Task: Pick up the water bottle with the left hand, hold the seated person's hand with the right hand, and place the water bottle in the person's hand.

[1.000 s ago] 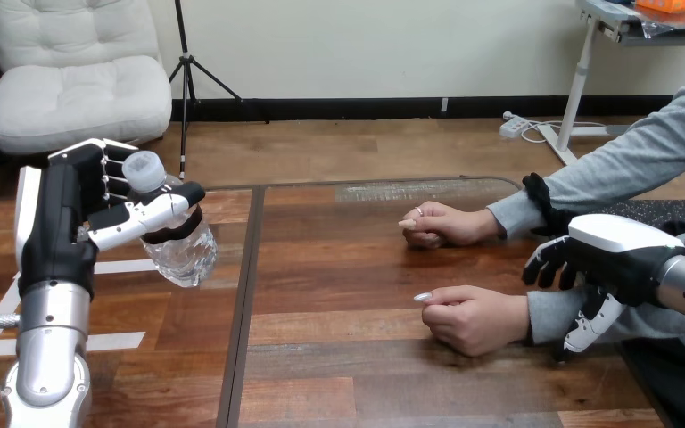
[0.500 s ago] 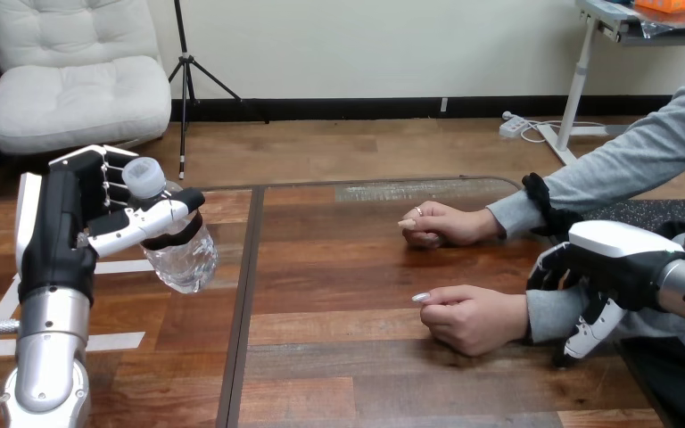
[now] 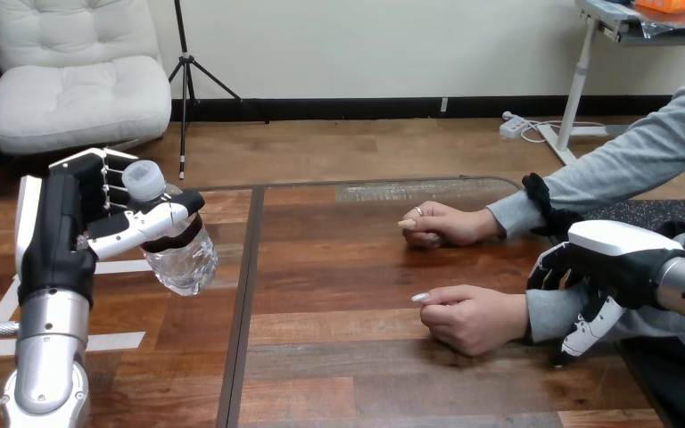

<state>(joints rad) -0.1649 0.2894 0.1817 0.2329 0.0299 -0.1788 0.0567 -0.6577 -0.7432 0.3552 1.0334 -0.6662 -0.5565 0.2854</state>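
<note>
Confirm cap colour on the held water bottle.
White cap on the clear water bottle in the left hand; best in the head view.

Table surface, non-task items.
We note a wooden table (image 3: 348, 374) of brown planks, split by a dark seam (image 3: 243, 303) that runs from the far edge toward us, left of centre. Left of the seam, white tape strips (image 3: 118, 341) lie flat on the wood: two crosswise, one slanting near the left edge. A pale scuffed patch (image 3: 410, 189) sits at the far edge.
</note>
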